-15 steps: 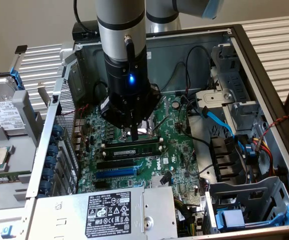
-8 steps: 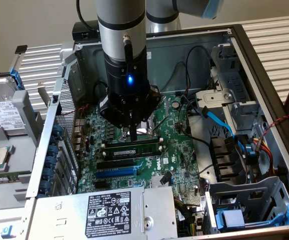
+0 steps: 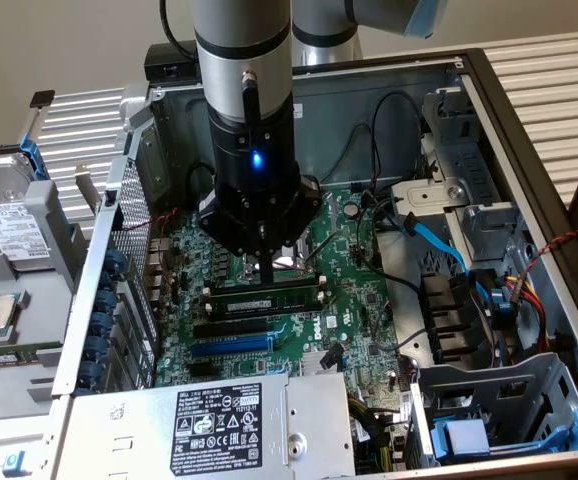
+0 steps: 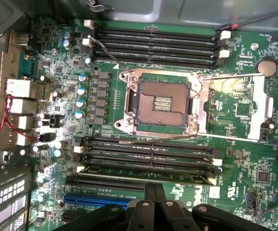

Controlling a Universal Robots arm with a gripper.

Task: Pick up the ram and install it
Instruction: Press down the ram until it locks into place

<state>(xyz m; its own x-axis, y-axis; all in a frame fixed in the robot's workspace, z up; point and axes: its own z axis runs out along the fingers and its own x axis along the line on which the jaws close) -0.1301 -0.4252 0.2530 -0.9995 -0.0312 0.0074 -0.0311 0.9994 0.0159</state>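
Wrist view, items listed from my tool outward.

1. gripper [image 4: 154, 188]: I am keeping my two fingers pressed together, pinching nothing. In the exterior view the gripper [image 3: 267, 268] is pointing straight down, and its tip seems to be touching the top edge of the stick.
2. the ram [image 4: 144, 173]: it is lying along the memory slot closest to the blue expansion slot [image 4: 95, 198], just beyond my fingertips. In the exterior view the ram [image 3: 269, 297] is standing on edge in that slot, near the middle of the motherboard [image 4: 254, 159].
3. empty memory slots [image 4: 148, 149]: these are running parallel beside the stick, on its socket side.
4. CPU socket [image 4: 160, 103]: it is sitting open and unpopulated, with its retention frame swung aside.
5. second bank of slots [image 4: 153, 45]: it is lying along the board's far edge, against the case wall.

Step in hand, as I judge it: I am seating the stick, with the pick-up done. The seating calls for straight downward pressure shared evenly along the stick, until both end clips are latching. I cannot tell whether they are latched.
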